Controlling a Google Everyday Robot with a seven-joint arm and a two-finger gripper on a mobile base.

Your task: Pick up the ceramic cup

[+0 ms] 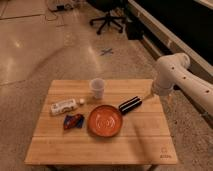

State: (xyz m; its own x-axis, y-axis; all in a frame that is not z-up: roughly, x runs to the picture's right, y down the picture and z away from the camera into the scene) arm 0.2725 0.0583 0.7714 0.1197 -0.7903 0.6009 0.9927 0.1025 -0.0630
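Observation:
The ceramic cup (97, 88) is a small whitish-grey handleless cup standing upright on the far middle of the wooden table (145, 140). My white arm (172, 72) comes in from the right and bends down over the table's right edge. The gripper (151, 95) hangs at its lower end, just right of the pan's black handle (130, 105). It is well to the right of the cup and apart from it.
An orange pan (105, 120) sits in the table's middle, its handle pointing back right. A white labelled bottle (64, 106) lies at the left, with a small red and blue packet (73, 120) in front of it. An office chair (107, 20) stands on the floor behind.

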